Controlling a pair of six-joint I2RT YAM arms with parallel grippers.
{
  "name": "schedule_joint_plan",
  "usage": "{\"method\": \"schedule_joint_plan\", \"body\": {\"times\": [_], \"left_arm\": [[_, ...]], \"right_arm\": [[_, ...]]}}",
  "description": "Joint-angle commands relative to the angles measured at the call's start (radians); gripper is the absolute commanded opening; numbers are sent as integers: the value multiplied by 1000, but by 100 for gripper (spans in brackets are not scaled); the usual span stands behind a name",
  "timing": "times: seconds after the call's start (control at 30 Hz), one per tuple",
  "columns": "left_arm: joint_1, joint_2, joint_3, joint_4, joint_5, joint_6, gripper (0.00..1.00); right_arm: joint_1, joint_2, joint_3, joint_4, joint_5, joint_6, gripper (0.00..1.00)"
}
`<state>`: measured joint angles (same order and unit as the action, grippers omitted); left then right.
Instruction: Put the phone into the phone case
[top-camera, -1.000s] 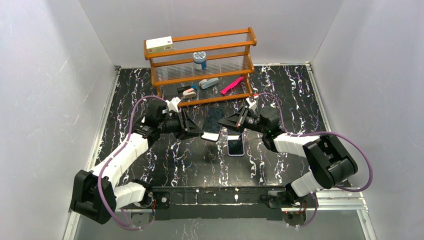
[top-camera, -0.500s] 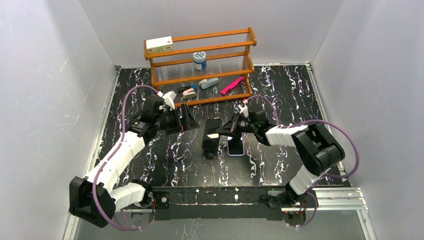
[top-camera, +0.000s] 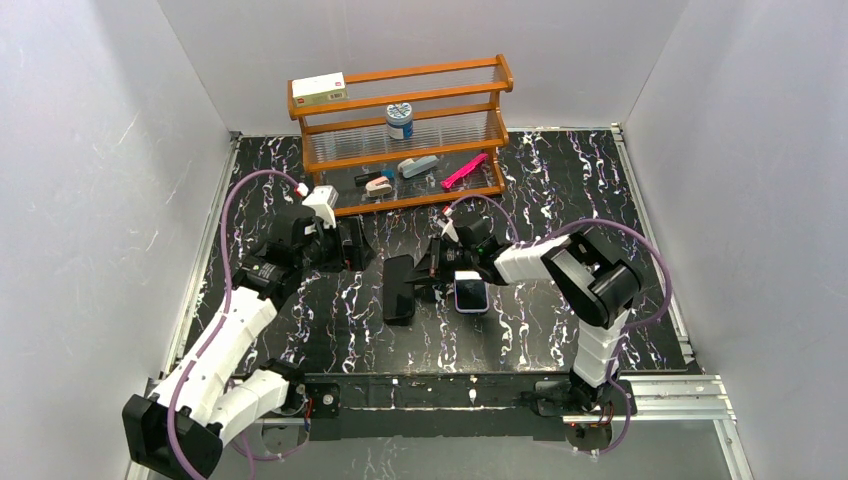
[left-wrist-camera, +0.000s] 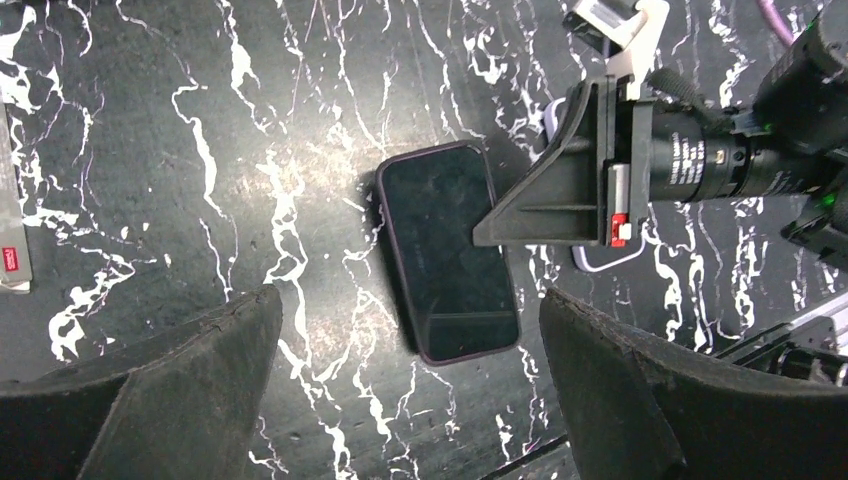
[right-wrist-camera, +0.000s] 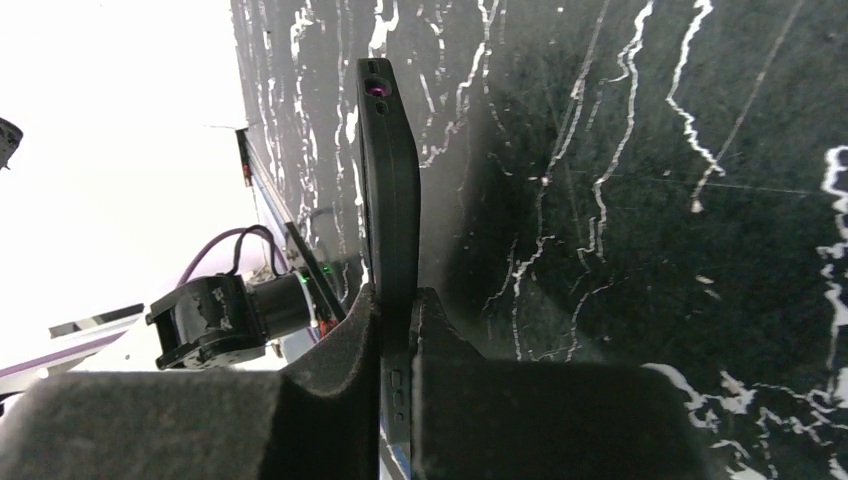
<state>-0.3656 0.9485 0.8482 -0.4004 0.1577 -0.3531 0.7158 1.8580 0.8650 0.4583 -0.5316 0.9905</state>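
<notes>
- wooden rack (top-camera: 420, 108): stands at the far side of the black marbled table (top-camera: 560, 330); carries a white box (top-camera: 318, 90) on its top left, a round jar (top-camera: 400, 121) on the middle shelf and a pink item (top-camera: 464, 172) low on the right.
- left gripper (top-camera: 355, 246): hangs in front of the rack's left end, tipped down toward the table; fingers (left-wrist-camera: 150, 400) spread wide apart, holds nothing.
- phone case (top-camera: 399, 290): in front of the rack's middle, just right of the left gripper and apart from it; black, with a phone in it, its glossy dark screen toward the left wrist camera, edge-on to the right wrist camera; cannot tell whether it rests on the table or hangs just above.
- right gripper (top-camera: 430, 272): reaches in from the right, in front of the rack's middle; fingers (right-wrist-camera: 330, 400) pressed together on the case edge that faces the other phone, clamps it.
- other phone (top-camera: 470, 293): lies flat on the table, screen up, in front of the rack's right half; just right of the phone case, outside it, partly beneath the right gripper; shows a pale rim.
</notes>
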Motion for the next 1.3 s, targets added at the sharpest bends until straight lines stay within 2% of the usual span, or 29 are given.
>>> {"method": "schedule_joint_plan", "body": {"times": [0.0,0.13,0.33,0.4,0.5,0.67,0.93,1.27], "left_arm": [[2,-22,-29,-22,-26,34,98],[2,-21,-22,-18,-19,28,98],[2,-19,-19,0,19,-9,98],[2,-19,-20,12,26,-30,98],[2,-17,-18,34,39,-65,98],[2,-3,-13,80,57,-113,98],[2,23,41,103,49,-185,98],[3,-20,57,185,52,-234,98]], "right_arm": [[-2,21,49,-19,8,-35,12],[-1,20,83,-78,22,-68,28],[-3,-58,96,-180,86,-125,66],[-4,-91,98,-219,113,-140,83],[-8,-151,104,-288,152,-162,98],[-11,-297,106,-407,257,-222,99],[-11,-601,89,-636,517,-303,99],[-12,-938,61,-761,698,-296,99]]}}
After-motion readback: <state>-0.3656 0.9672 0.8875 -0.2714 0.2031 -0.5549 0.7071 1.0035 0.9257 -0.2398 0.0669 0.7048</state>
